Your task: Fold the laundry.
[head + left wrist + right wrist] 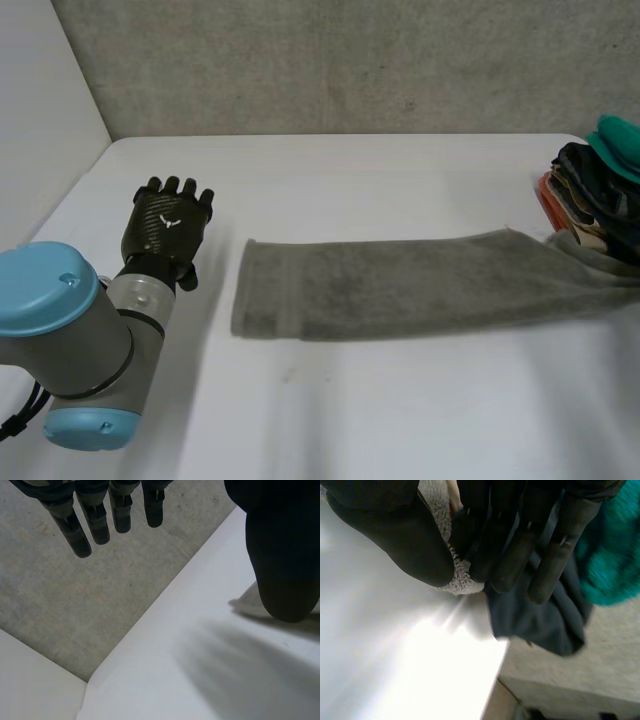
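A long grey towel [400, 285] lies stretched across the white table [400, 420], its far end reaching the pile of laundry [600, 190] at the right edge. My left hand [168, 225] hovers palm down above the table to the left of the towel, apart from it. In the left wrist view its fingers [80, 535] are straight and its thumb [282, 555] stands apart, holding nothing. In the right wrist view my right hand [515, 555] pinches a corner of the grey towel [462, 580] between thumb and curled fingers, right beside the pile.
The pile at the table's right edge holds a teal cloth [620, 140], dark garments [540, 625] and something orange beneath. A grey wall runs behind the table. The table's right edge [495, 680] drops off just past my right hand.
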### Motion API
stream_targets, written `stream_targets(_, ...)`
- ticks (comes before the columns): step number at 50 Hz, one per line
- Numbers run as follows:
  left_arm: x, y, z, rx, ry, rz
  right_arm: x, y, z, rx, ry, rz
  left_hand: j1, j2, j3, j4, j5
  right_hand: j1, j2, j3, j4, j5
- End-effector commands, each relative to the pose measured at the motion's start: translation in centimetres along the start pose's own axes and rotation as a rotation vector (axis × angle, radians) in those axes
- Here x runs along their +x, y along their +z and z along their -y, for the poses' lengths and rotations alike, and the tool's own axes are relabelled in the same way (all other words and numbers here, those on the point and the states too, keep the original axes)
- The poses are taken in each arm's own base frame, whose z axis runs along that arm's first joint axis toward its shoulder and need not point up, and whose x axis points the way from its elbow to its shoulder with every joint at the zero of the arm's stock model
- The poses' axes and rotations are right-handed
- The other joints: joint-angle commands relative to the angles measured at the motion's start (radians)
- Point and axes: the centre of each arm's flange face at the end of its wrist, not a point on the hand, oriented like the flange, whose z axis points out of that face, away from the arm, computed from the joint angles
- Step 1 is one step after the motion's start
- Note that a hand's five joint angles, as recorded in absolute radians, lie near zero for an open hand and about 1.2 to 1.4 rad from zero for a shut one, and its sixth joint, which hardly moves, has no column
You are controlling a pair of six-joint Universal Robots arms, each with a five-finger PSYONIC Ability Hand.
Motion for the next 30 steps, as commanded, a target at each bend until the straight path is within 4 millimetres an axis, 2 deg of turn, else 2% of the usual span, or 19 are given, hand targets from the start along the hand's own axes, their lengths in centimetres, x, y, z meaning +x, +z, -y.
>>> stream_targets(1,-0.3,-0.2,0.6,0.018,-0.004,0.008,0.6,-0.7,0.9,-0.016,-0.086,-0.061,-0.016,-0.032,-0.037,-0.028,-0.05,0.28,0.213,0.202,0.196,0.235)
stream_targets(3,-0.6,-0.4,1.2,0.035,-0.009,0.015,-0.3,-1.7,3.3,0.065,-0.102,-0.06,-0.016,-0.032,-0.037,-0.028,-0.05,0.28,0.213,0.202,0.196,0.235)
stream_targets(4,-0.8,-0.5,1.4,0.041,-0.01,0.018,-2.0,-3.0,6.5,0.183,-0.12,-0.046,-0.016,-0.032,-0.037,-0.028,-0.05,0.28,0.213,0.202,0.196,0.235)
stream_targets(7,-1.3,-0.8,2.2,0.063,-0.017,0.034,-4.5,-5.1,10.9,0.367,-0.135,-0.034,-0.016,-0.032,-0.037,-0.028,-0.05,0.28,0.213,0.202,0.196,0.235)
stream_targets(8,-1.4,-0.9,2.4,0.068,-0.018,0.037,-6.2,-6.6,13.4,0.485,-0.14,-0.026,-0.016,-0.032,-0.037,-0.028,-0.05,0.28,0.213,0.202,0.196,0.235)
stream_targets(11,-1.9,-1.1,2.8,0.081,-0.02,0.052,-8.6,-9.2,16.7,0.67,-0.152,-0.015,-0.016,-0.032,-0.037,-0.028,-0.05,0.28,0.213,0.202,0.196,0.235)
stream_targets(12,-2.0,-1.2,3.0,0.085,-0.021,0.054,-10.3,-10.6,18.4,0.785,-0.161,0.003,-0.016,-0.032,-0.037,-0.028,-0.05,0.28,0.213,0.202,0.196,0.235)
stream_targets(13,-2.1,-1.2,3.0,0.087,-0.022,0.056,-11.6,-11.2,19.0,0.839,-0.168,0.024,-0.016,-0.032,-0.037,-0.028,-0.05,0.28,0.213,0.202,0.196,0.235)
stream_targets(15,-2.1,-1.3,3.1,0.087,-0.026,0.055,-14.5,-12.5,19.9,0.939,-0.188,0.088,-0.016,-0.032,-0.037,-0.028,-0.05,0.28,0.213,0.202,0.196,0.235)
stream_targets(16,-2.1,-1.3,3.0,0.086,-0.029,0.055,-17.6,-14.1,20.5,1.039,-0.214,0.166,-0.016,-0.032,-0.037,-0.028,-0.05,0.28,0.213,0.202,0.196,0.235)
stream_targets(17,-2.0,-1.3,3.0,0.085,-0.03,0.054,-19.1,-15.0,20.8,1.088,-0.225,0.206,-0.016,-0.032,-0.037,-0.028,-0.05,0.28,0.213,0.202,0.196,0.235)
stream_targets(19,-2.0,-1.4,2.9,0.083,-0.036,0.052,-22.1,-16.9,21.0,1.166,-0.256,0.29,-0.016,-0.032,-0.037,-0.028,-0.05,0.28,0.213,0.202,0.196,0.235)
stream_targets(20,-2.0,-1.4,2.9,0.081,-0.037,0.051,-24.6,-18.3,20.6,1.216,-0.28,0.379,-0.016,-0.032,-0.037,-0.028,-0.05,0.28,0.213,0.202,0.196,0.235)
stream_targets(23,-1.7,-1.6,2.7,0.076,-0.038,0.042,-28.3,-19.9,19.1,1.249,-0.323,0.512,-0.016,-0.032,-0.037,-0.028,-0.05,0.28,0.213,0.202,0.196,0.235)
stream_targets(26,-1.6,-1.5,2.4,0.069,-0.037,0.04,-29.7,-19.8,18.2,1.223,-0.335,0.56,-0.016,-0.032,-0.037,-0.028,-0.05,0.28,0.213,0.202,0.196,0.235)
stream_targets(29,-1.5,-1.5,2.5,0.07,-0.035,0.035,-29.4,-19.4,18.1,1.196,-0.324,0.555,-0.016,-0.032,-0.037,-0.028,-0.05,-0.893,-0.96,-0.97,-0.976,-0.938)
stream_targets(30,-1.5,-1.5,2.6,0.075,-0.035,0.035,-28.7,-19.4,18.4,1.171,-0.308,0.526,-0.016,-0.032,-0.037,-0.028,-0.05,-0.942,-1.009,-1.02,-1.025,-0.987)
